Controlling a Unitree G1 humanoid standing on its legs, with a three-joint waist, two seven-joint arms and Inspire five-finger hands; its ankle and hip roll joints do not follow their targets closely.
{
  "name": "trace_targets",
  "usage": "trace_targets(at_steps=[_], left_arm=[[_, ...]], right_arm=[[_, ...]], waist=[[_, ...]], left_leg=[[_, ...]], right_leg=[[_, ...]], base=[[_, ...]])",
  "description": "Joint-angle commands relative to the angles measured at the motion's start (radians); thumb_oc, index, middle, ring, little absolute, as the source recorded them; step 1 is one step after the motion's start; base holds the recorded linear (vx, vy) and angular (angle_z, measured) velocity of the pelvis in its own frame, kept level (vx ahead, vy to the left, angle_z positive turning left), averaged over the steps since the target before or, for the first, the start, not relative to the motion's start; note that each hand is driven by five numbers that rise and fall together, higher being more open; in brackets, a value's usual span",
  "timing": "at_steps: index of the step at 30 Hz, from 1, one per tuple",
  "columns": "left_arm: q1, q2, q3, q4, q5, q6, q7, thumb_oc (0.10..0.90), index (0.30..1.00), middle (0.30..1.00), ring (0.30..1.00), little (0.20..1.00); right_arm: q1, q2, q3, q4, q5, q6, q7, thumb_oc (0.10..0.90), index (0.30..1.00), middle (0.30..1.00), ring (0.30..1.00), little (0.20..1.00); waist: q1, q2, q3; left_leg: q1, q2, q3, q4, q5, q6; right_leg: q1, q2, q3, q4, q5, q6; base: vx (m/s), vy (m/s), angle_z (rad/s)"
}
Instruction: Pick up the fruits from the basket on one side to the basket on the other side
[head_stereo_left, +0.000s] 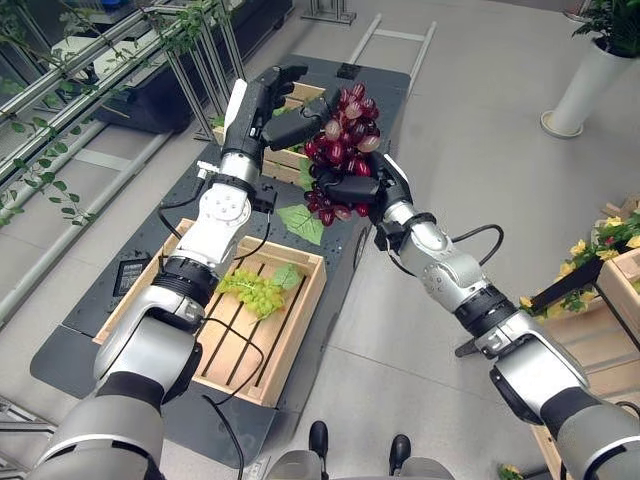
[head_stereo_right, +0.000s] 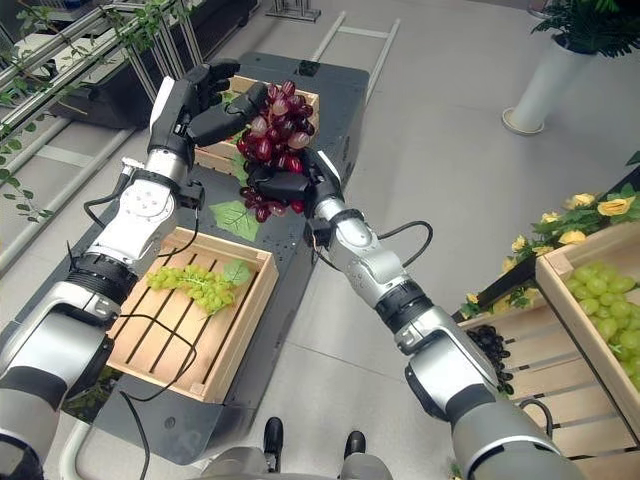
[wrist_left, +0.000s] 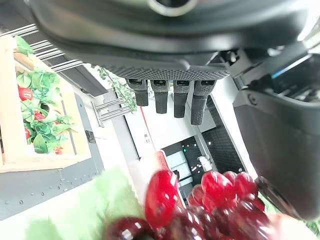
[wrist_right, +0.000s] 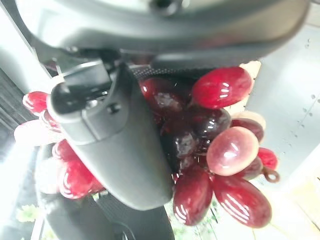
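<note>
While the right hand (head_stereo_left: 362, 188) curls tight round the red grapes (head_stereo_left: 343, 140), the left hand (head_stereo_left: 272, 110) touches the bunch's upper side, fingers relaxed, thumb against it.

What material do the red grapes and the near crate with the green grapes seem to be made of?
The red grapes, held in the right hand, look like glossy plastic or rubber: each berry is smooth with a hard highlight, though real fruit cannot be ruled out. The near crate looks like pale unfinished wood: flat slats, visible grain, matte surface. The green grapes in it look similarly artificial.
</note>
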Motion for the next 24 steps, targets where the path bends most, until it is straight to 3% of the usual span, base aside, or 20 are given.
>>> trace_targets(at_steps=[1,12,18,24], left_arm=[[0.007,0.029,0.025,0.132,0.016,-0.077,0.028,0.800,0.900,0.900,0.900,0.900],[0.132,0.041,0.099,0.106,-0.011,-0.109,0.036,0.800,0.900,0.900,0.900,0.900],[0.257,0.004,0.167,0.101,-0.017,-0.132,0.057,0.800,0.900,0.900,0.900,0.900],[0.417,-0.032,0.209,0.091,0.100,-0.160,0.097,0.800,0.900,0.900,0.900,0.900]], right_arm=[[0.028,0.034,-0.105,-0.009,0.003,-0.203,-0.027,0.400,0.300,0.300,0.300,0.300],[0.205,-0.015,-0.145,0.038,-0.020,-0.188,0.057,0.400,0.300,0.300,0.300,0.300],[0.316,-0.022,-0.172,0.066,-0.053,-0.181,0.092,0.400,0.300,0.300,0.300,0.300],[0.464,-0.044,-0.202,0.072,-0.120,-0.171,0.137,0.400,0.300,0.300,0.300,0.300]], waist=[[-0.014,0.008,-0.258],[-0.047,0.008,-0.245],[-0.059,0.001,-0.229],[-0.075,-0.004,-0.210]], left_leg=[[-0.004,-0.009,-0.015,0.001,-0.094,-0.039],[0.015,-0.001,0.028,0.001,-0.101,-0.035],[0.023,-0.001,0.044,0.001,-0.107,-0.028],[0.024,0.000,0.063,0.001,-0.111,-0.021]], right_leg=[[-0.025,0.015,0.014,0.001,-0.006,-0.053],[-0.032,0.019,0.057,0.001,0.001,-0.049],[-0.037,0.020,0.077,0.001,0.005,-0.045],[-0.051,0.022,0.099,0.001,0.014,-0.037]], base=[[0.01,-0.004,-0.12],[0.03,0.001,-0.15],[0.04,-0.004,-0.22],[0.04,0.011,-0.17]])
